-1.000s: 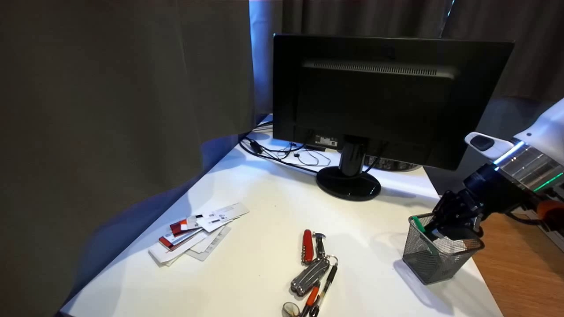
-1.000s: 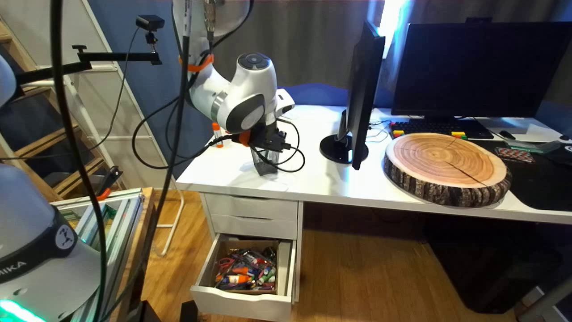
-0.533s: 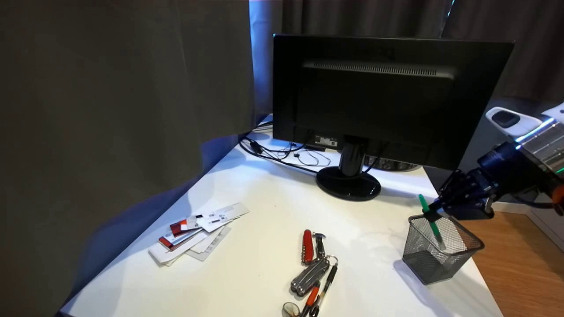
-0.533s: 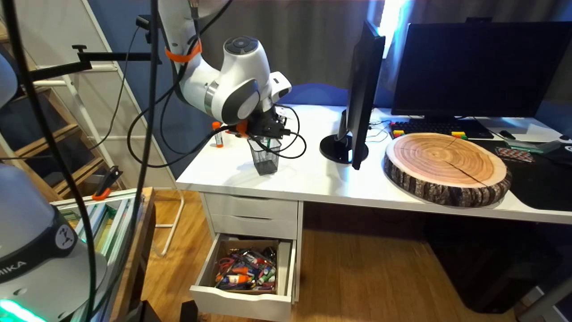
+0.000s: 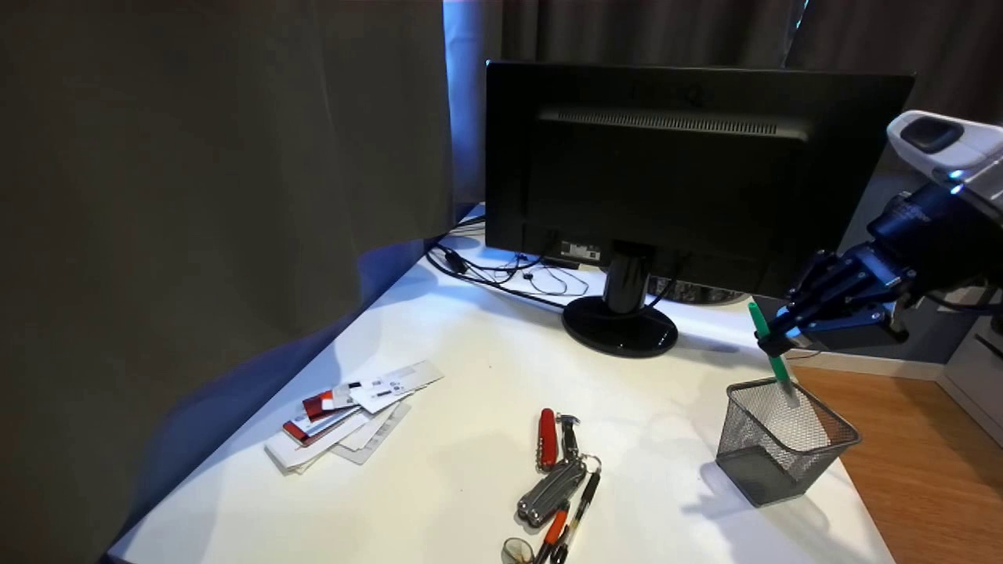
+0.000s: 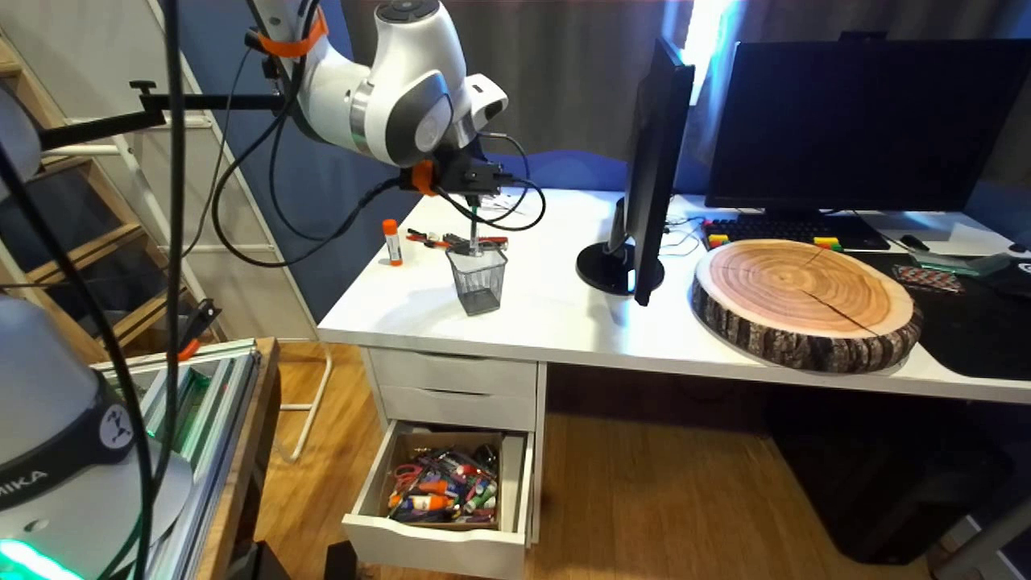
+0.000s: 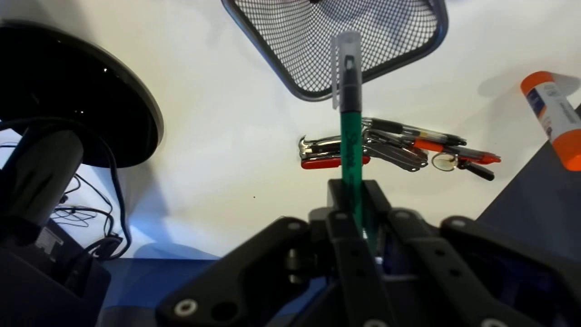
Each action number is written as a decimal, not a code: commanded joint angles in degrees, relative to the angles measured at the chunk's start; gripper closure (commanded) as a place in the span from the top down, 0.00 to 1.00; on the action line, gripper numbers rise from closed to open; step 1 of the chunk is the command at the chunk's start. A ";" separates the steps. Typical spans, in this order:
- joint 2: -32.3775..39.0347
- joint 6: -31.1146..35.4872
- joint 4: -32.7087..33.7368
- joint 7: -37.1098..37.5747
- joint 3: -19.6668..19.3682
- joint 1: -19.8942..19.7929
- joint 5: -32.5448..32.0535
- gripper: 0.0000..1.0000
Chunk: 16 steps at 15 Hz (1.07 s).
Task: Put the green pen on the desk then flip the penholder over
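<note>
In an exterior view: gripper (image 5: 774,342) pinching slim green pen (image 5: 777,369) at mouth of square grey mesh penholder (image 5: 748,450); black monitor (image 5: 682,188) at its 11 o'clock, white bench (image 5: 650,439) edge at 4 | wrist view: white-orange glue stick (image 7: 553,109), pen's 3 o'clock; open bench, 8

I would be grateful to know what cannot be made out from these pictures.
Green pen: its gripped part is hidden by the gripper in an exterior view; its lettering is too blurred to read surely in the wrist view.
Penholder: cut off by the top edge of the wrist view.
Card-like papers: print too small to read in an exterior view.
Drawer clutter: small and overlapping in an exterior view; most pieces cannot be named.
</note>
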 commanded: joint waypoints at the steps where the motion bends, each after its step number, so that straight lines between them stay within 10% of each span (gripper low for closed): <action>1: -3.07 -9.26 2.44 0.71 5.40 -2.96 0.93 0.03; 7: -1.49 -25.61 11.20 4.79 4.92 1.20 2.61 0.03; 16: 3.79 -35.10 20.38 6.82 -10.89 21.96 15.21 0.03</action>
